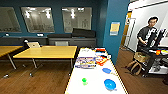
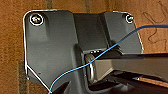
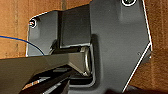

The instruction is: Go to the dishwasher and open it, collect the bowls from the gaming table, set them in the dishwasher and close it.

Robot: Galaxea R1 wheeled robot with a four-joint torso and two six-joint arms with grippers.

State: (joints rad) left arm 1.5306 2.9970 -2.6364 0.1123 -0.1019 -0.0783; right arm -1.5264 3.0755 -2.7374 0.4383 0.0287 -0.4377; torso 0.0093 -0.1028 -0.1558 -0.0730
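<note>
You're facing the white gaming table (image 1: 95, 82), two bowls (image 1: 110, 84) sitting on it, bright blue near, paler (image 1: 106, 70) beyond, gripper state I cannot tell.

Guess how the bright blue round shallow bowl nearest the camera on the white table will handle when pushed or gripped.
The bright blue round shallow bowl looks plastic, so probably light and stiff. On the smooth white-topped gaming table it would likely slide rather than tip. It sits near the table's right edge, so a push that way might knock it off.

Both wrists low over wooden floor, jaws unseen.
</note>
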